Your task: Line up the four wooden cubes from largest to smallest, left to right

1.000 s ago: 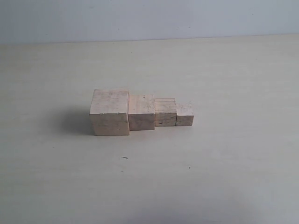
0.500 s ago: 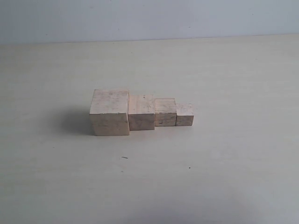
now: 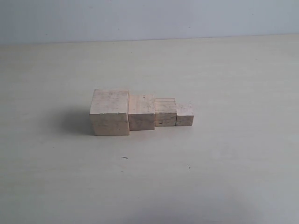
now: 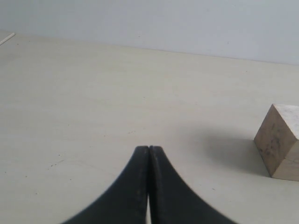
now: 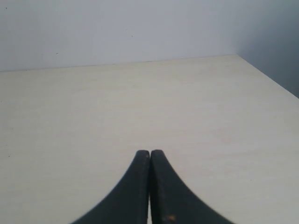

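Note:
Four pale wooden cubes stand touching in a row at the middle of the table in the exterior view. From left to right they are the largest cube (image 3: 110,112), the second cube (image 3: 141,112), the third cube (image 3: 165,112) and the smallest cube (image 3: 185,114). Neither arm shows in that view. In the left wrist view my left gripper (image 4: 149,148) is shut and empty, with one corner of the largest cube (image 4: 280,142) off to its side and well apart. In the right wrist view my right gripper (image 5: 149,152) is shut and empty over bare tabletop.
The pale table (image 3: 224,177) runs back to a light wall (image 3: 149,18). In the right wrist view the table's edge and corner (image 5: 261,74) lie beyond the gripper.

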`<act>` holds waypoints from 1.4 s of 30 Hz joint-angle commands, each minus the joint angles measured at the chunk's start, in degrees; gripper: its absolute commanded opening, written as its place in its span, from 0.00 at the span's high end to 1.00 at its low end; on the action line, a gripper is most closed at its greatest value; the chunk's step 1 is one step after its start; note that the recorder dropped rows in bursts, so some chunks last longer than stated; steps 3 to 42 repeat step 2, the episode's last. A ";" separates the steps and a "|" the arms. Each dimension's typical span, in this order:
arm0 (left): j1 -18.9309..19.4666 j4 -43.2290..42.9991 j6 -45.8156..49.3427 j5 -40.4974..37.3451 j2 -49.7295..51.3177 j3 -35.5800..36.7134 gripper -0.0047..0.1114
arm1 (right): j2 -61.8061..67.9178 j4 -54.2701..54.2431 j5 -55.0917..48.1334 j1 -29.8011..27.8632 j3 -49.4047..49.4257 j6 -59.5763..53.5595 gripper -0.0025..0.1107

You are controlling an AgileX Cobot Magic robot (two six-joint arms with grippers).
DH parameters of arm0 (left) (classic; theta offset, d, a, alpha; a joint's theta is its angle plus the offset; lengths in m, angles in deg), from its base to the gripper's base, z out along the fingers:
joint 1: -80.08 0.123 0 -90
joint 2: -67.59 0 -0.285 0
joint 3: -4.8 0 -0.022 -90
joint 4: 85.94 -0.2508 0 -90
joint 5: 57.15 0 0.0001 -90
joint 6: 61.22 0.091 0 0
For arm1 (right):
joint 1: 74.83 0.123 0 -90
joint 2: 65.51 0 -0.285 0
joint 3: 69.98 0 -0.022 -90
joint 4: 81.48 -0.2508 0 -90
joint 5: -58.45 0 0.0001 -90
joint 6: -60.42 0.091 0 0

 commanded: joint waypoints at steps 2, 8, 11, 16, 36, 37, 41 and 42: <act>-0.39 -0.11 -0.07 0.52 -0.27 0.15 0.96 | -0.38 0.00 0.38 -0.25 0.24 -0.50 0.98; -0.39 -0.11 -0.07 0.52 -0.27 0.15 0.96 | -0.38 0.00 0.38 -0.25 0.24 -0.50 0.98; -0.39 -0.11 -0.07 0.52 -0.27 0.15 0.96 | -0.38 0.00 0.38 -0.25 0.24 -0.50 0.98; -0.39 -0.11 -0.07 0.52 -0.27 0.15 0.96 | -0.38 0.00 0.38 -0.25 0.24 -0.50 0.98; -0.39 -0.11 -0.07 0.52 -0.27 0.15 0.96 | -0.38 0.00 0.38 -0.25 0.24 -0.50 0.98; -0.39 -0.11 -0.07 0.52 -0.27 0.15 0.96 | -0.38 0.00 0.38 -0.25 0.24 -0.50 0.98; -0.39 -0.11 -0.07 0.52 -0.27 0.15 0.96 | -0.38 0.00 0.38 -0.25 0.24 -0.50 0.98; -0.39 -0.11 -0.07 0.52 -0.27 0.15 0.96 | -0.38 0.00 0.38 -0.25 0.24 -0.50 0.98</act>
